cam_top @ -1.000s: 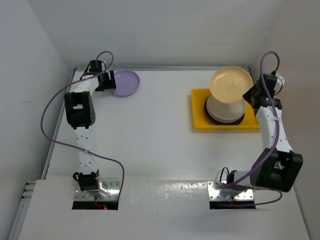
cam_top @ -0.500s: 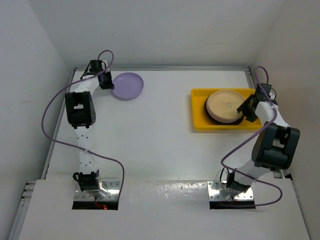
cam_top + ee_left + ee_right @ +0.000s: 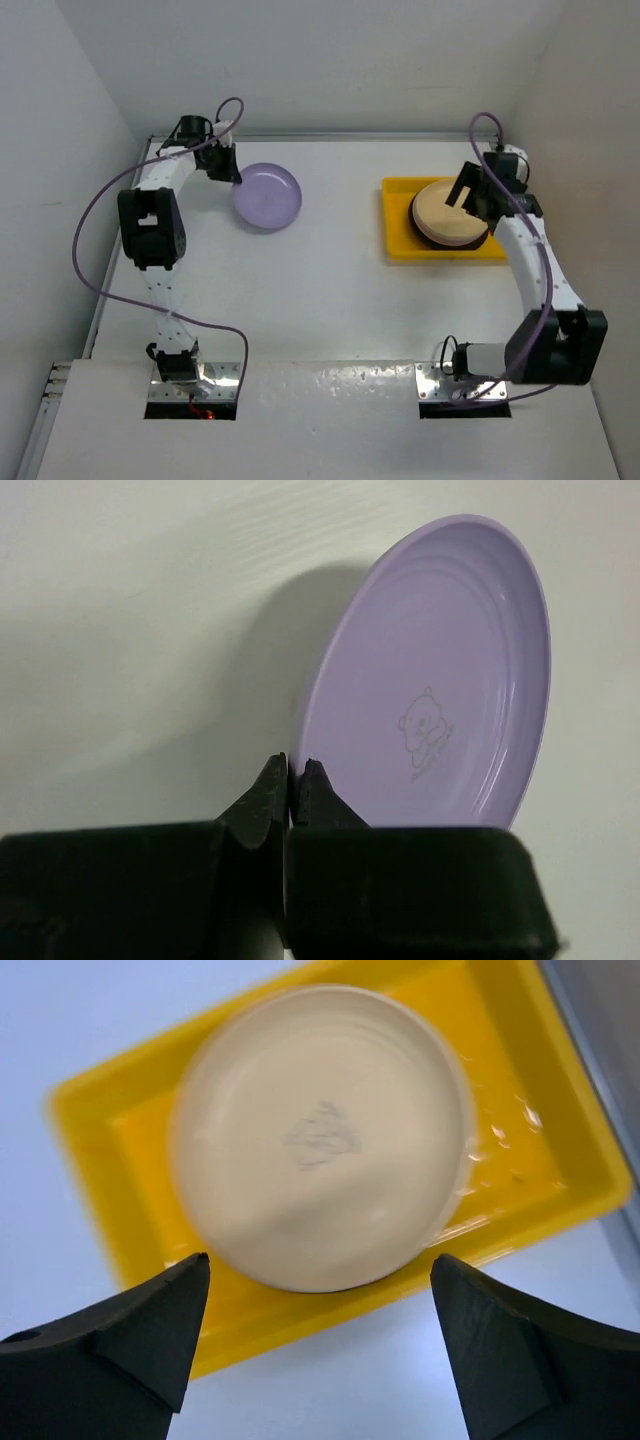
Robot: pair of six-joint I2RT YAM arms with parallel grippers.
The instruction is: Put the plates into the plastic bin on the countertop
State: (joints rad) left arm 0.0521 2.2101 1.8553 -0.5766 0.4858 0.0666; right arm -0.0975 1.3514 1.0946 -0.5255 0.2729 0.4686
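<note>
A lilac plate (image 3: 268, 196) hangs tilted over the back left of the white countertop (image 3: 320, 290). My left gripper (image 3: 226, 166) is shut on its left rim. In the left wrist view the jaws (image 3: 290, 770) pinch the rim of the lilac plate (image 3: 440, 680), which stands on edge and has a small bear drawing in its well. The yellow plastic bin (image 3: 398, 245) at the back right holds a stack of plates with a cream-tan plate (image 3: 445, 210) on top. My right gripper (image 3: 474, 194) hovers open over the stack's right side and holds nothing. From the right wrist, the cream plate (image 3: 320, 1135) lies in the bin (image 3: 560, 1150) beyond the gripper (image 3: 320, 1260).
White walls close in the countertop at the back and on both sides, with thin rails (image 3: 320, 136) along the edges. Purple cables (image 3: 95, 215) loop off both arms. The arm bases (image 3: 192, 385) are bolted at the near edge.
The left gripper shut on the lilac plate's rim and carried it right and nearer, tilted. The right gripper let the cream-tan plate down onto the stack in the bin, opened and drew back.
</note>
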